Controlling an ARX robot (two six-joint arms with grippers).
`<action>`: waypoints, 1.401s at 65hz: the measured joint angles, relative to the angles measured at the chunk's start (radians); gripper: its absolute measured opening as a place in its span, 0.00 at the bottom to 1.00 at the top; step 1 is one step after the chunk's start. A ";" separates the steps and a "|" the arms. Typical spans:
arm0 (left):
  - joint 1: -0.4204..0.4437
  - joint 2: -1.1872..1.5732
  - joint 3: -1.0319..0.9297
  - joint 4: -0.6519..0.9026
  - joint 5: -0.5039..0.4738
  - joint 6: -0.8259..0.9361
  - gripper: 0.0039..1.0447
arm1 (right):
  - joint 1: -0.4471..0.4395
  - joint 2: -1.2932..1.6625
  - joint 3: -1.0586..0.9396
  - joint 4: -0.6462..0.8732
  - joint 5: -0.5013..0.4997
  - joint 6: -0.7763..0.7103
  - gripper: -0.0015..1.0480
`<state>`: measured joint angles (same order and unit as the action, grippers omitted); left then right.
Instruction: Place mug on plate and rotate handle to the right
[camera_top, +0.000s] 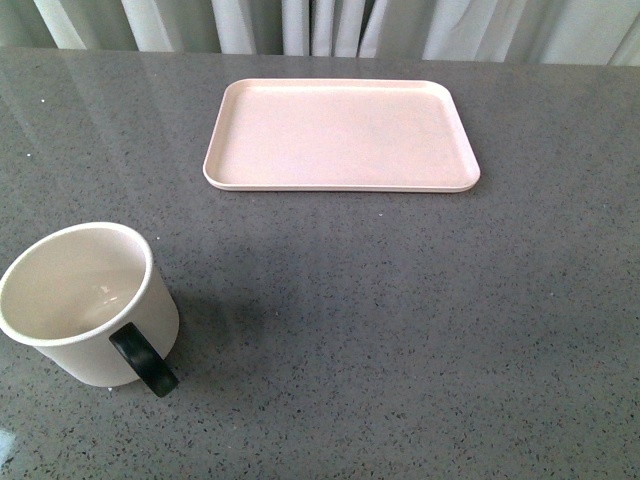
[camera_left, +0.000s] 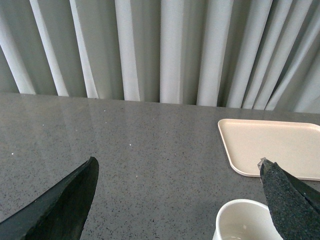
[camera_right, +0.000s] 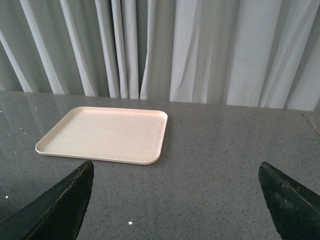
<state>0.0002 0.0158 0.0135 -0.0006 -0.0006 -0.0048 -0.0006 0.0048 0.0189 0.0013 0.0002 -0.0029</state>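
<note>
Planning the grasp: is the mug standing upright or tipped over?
Upright. The mug stands on the table, open rim facing up, its inside visible and empty.

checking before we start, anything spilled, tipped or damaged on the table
Nothing stands out. The mug stands upright and looks empty on the grey table, its handle unbroken. The plate lies flat and bare, away from the mug. No spill or crack shows.

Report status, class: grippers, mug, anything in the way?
Left gripper open, right gripper open. Mug upright on table, off the plate. Nothing seen between them.
</note>
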 joint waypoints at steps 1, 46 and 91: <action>0.000 0.000 0.000 0.000 0.000 0.000 0.91 | 0.000 0.000 0.000 0.000 0.000 0.000 0.91; -0.029 0.044 0.038 -0.105 -0.098 -0.049 0.91 | 0.000 0.000 0.000 0.000 0.000 0.000 0.91; -0.154 1.025 0.337 0.096 -0.174 -0.181 0.91 | 0.000 0.000 0.000 0.000 0.000 0.000 0.91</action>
<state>-0.1539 1.0409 0.3508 0.0952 -0.1749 -0.1860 -0.0006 0.0048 0.0189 0.0013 -0.0002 -0.0029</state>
